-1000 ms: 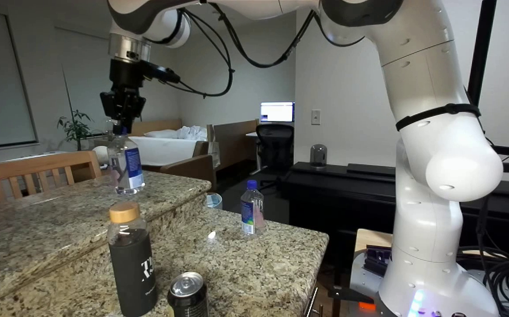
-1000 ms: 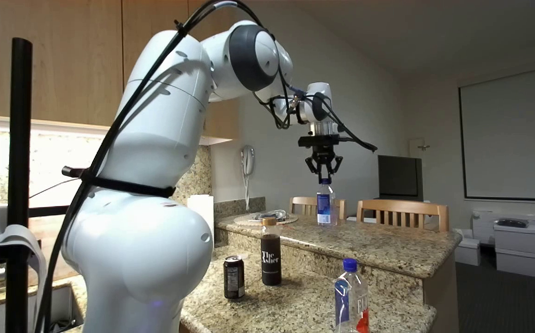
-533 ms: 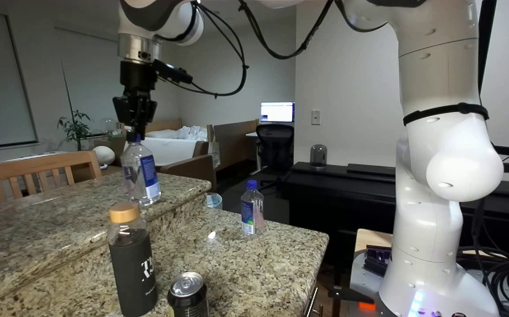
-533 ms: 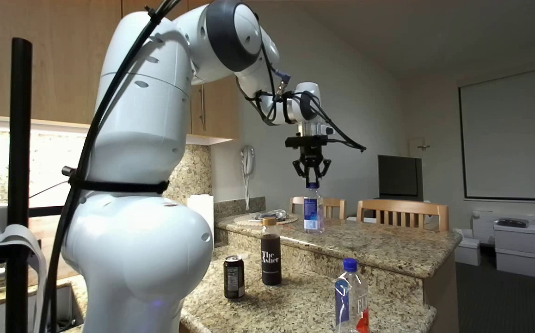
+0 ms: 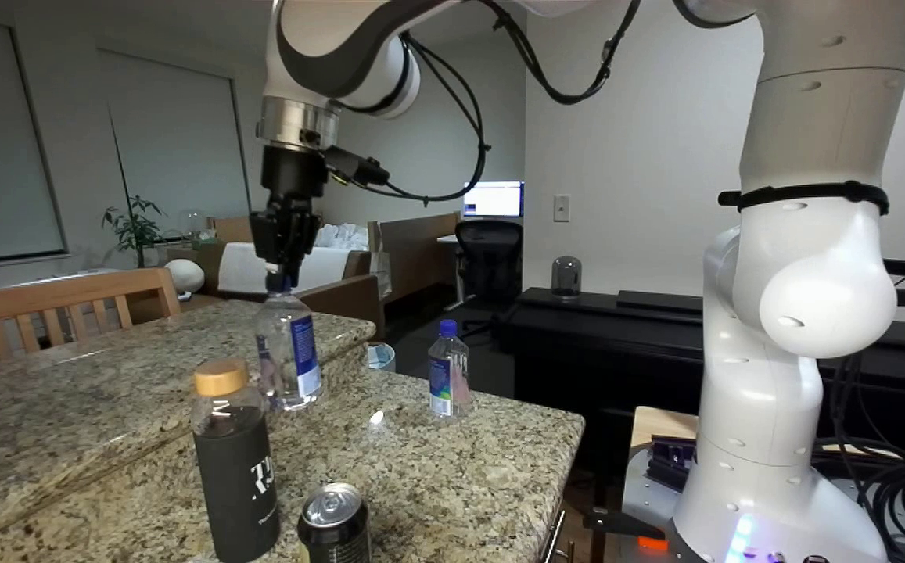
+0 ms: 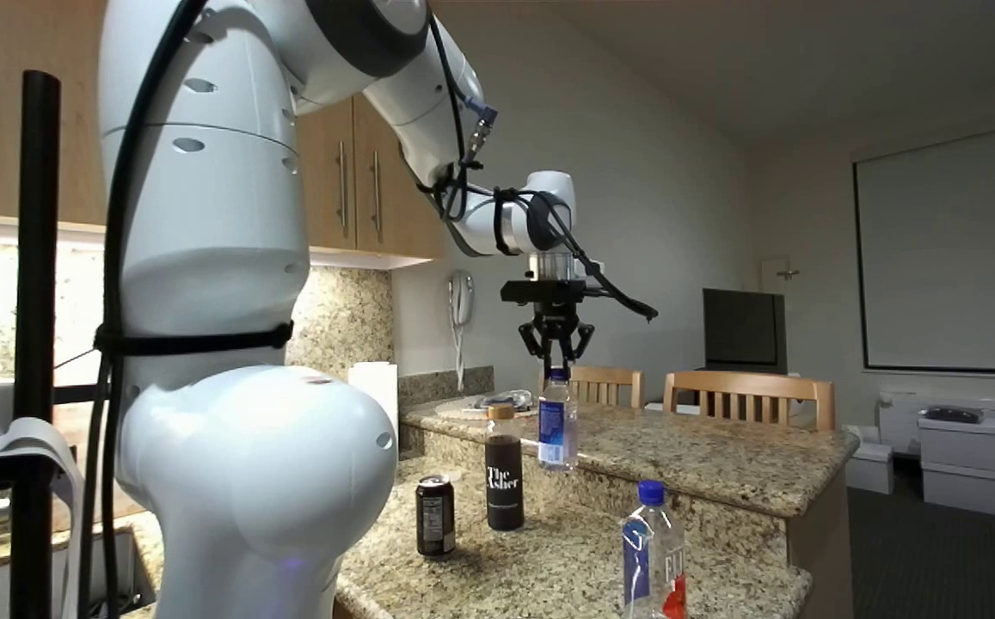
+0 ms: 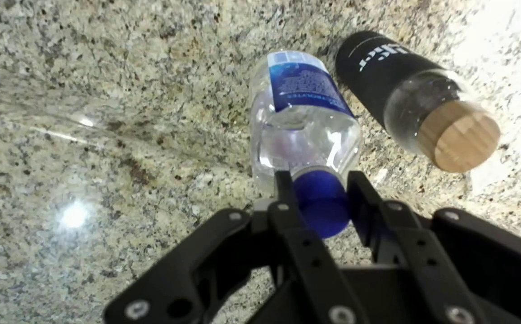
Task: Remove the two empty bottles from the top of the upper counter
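My gripper (image 7: 319, 177) is shut on the blue cap of a clear bottle (image 7: 305, 85) with a blue label. The bottle hangs nearly upright, in front of the edge of the upper counter (image 6: 678, 438), its base lower than that edge in an exterior view. In both exterior views the black fingers point straight down onto the cap. A matching bottle (image 5: 444, 375) with a blue cap stands upright on the lower granite surface, nearer its end, apart from the gripper.
A dark flask (image 7: 377, 63) with a tan cap stands on the lower surface close beside the held bottle. Near the flask is a black can (image 6: 435, 516). Wooden chairs (image 6: 746, 391) stand behind the upper counter, and a round mat (image 6: 463, 408) lies at its far end.
The gripper has carried the bottle from over the upper counter toward the robot's base and down, past the counter's edge. The standing bottle, flask and can have stayed put.
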`<state>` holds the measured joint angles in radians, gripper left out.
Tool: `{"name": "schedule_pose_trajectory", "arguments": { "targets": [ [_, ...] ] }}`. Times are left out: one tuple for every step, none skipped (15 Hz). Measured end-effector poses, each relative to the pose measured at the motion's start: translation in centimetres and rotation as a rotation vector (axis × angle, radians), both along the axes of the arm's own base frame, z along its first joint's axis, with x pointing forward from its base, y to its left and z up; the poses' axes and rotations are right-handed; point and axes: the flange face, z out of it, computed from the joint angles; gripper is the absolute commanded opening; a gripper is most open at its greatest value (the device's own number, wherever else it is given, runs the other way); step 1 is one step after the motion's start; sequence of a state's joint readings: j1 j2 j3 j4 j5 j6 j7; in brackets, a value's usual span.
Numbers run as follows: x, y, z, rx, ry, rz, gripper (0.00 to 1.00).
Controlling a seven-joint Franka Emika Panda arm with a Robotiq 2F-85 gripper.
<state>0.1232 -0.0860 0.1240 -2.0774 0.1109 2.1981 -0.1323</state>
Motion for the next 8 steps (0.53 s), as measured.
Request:
{"name": "schedule_pose_trajectory", "arguments": {
  "targets": [
    [-0.8, -0.3, -0.8, 0.008, 0.011, -0.007, 0.15],
    [-1.6, -0.6, -1.6, 0.009, 0.021, -0.014, 0.15],
    [-2.4, -0.9, -2.3, 0.006, 0.028, -0.017, 0.15],
    [-3.1, -1.1, -2.9, 0.003, 0.03, -0.02, 0.15],
    [-3.7, -1.2, -3.5, 0.0, 0.029, -0.024, 0.15],
    [-4.2, -1.4, -4.1, -0.002, 0.028, -0.03, 0.15],
    [-4.7, -1.4, -4.8, -0.003, 0.03, -0.038, 0.15],
    [-5.2, -1.3, -5.4, -0.005, 0.037, -0.048, 0.15]
  ]
}}
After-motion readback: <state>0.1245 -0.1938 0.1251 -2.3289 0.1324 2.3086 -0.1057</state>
